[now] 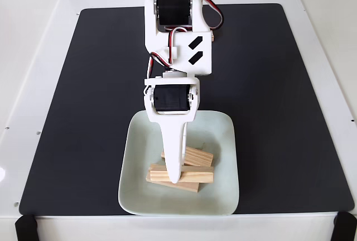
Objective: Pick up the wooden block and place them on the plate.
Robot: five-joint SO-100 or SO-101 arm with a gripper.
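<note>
Tool: the tool (pixel 174 178) is seen in the fixed view reaching down over the plate, its long white finger ending at the stacked wood; whether the fingers are apart or closed cannot be told, since only one finger is seen from this side.

Wooden blocks: a small pile of wooden blocks (pixel 192 165) is lying on the plate, midway across and towards the near rim; at least three bars can be made out, laid across one another at slightly different angles. How many lie underneath cannot be counted.

Plate: the plate (pixel 136 157) is set on the black mat (pixel 268 85) near the front edge of the table (pixel 28 40).

Contact: the fingertip appears to be touching the top of the pile.

Risk, pile: the loosely stacked bars could be toppled or dragged if the tool is lifted at a slant.

Risk, release: a bar could be carried back up if it is not fully let go.

Risk, plate: the plate could be nudged towards the mat's near edge by downward pressure.
</note>
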